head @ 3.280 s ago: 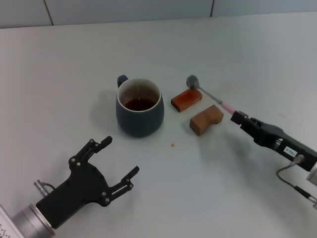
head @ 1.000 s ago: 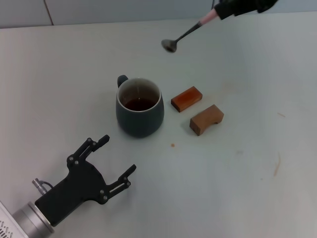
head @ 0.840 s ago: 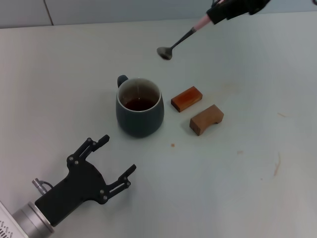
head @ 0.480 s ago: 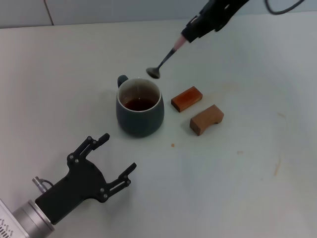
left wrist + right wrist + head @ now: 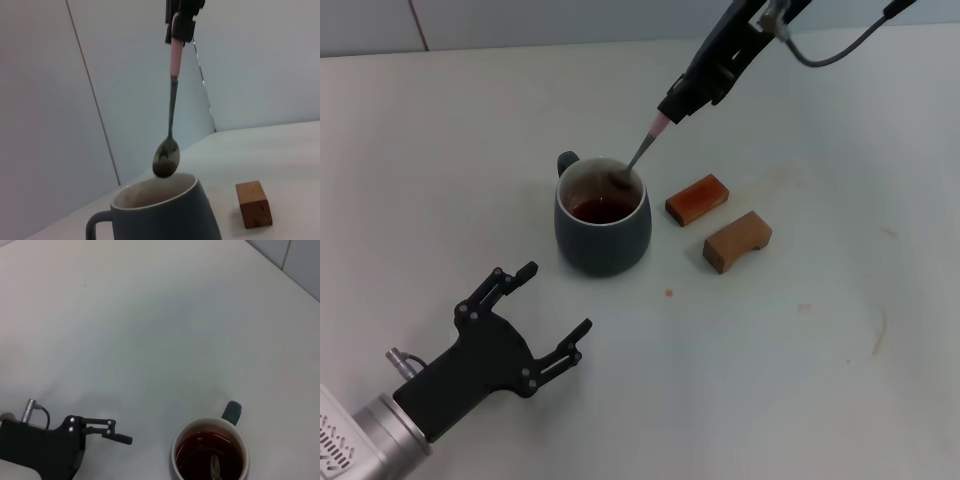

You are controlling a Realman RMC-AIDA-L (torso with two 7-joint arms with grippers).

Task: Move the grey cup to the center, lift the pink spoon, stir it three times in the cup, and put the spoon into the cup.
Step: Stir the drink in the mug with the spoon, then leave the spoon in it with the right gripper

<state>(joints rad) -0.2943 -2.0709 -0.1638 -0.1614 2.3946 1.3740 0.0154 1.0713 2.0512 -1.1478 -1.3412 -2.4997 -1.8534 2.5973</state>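
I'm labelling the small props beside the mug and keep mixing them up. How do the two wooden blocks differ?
The block nearer the grey cup is reddish-orange, a flat plain slab; the other block is a paler tan brown, looks chunkier, and has a notch cut into one side. The reddish one lies farther from the robot, the tan one nearer. Both are wood, lie apart on the table, and neither gripper touches them.

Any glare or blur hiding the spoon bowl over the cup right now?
Head view: even light, soft shadows, no glare; the pink spoon looks sharp in the right gripper. Left wrist view: its bowl reads clearly just above the rim of the grey cup. Right wrist view: the bowl is only a faint shape against the dark liquid.
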